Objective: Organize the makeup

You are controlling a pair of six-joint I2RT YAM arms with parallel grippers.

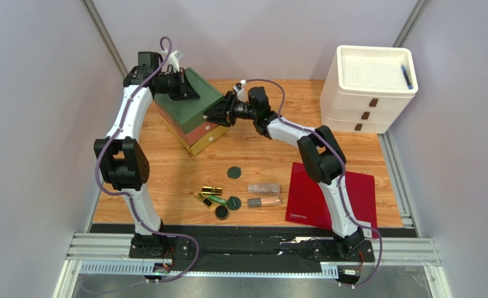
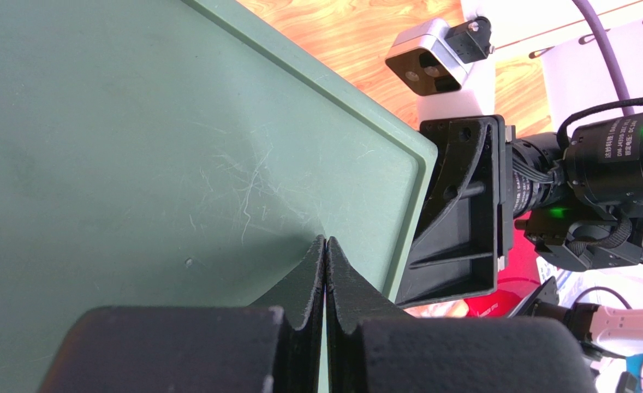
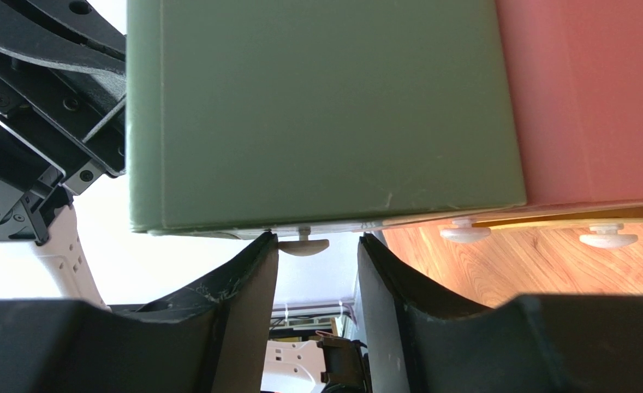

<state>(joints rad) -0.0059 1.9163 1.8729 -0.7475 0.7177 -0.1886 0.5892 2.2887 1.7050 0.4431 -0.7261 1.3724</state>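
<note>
**A:** Where does the makeup sit?

**B:** All of it is loose on the table, near the arms and well apart from the drawer chest. There are three dark compacts, the gold lipstick tubes with the green tube among them, and two clear lip-gloss tubes just to their right. None is in any container yet.

**A:** And the hands?

**B:** The left gripper has its fingers pressed together and rests on the chest's green top. The right gripper is spread, one finger on each side of the top drawer's white knob, and neither finger is visibly touching it.

**A:** What could go wrong?

**B:** The knob is small and shallow. If the fingers close off-centre or too near its lip, they could slip off during the pull. The chest also looks light, so if the left gripper's hold-down is weak, the whole chest may slide or tip toward the right arm instead of the drawer opening.

**A:** What is in the containers?

**B:** The chest's drawers hide whatever they hold. At the far right, the white drawer unit has a small blue object in its top tray. The red sheet lies bare.
</note>
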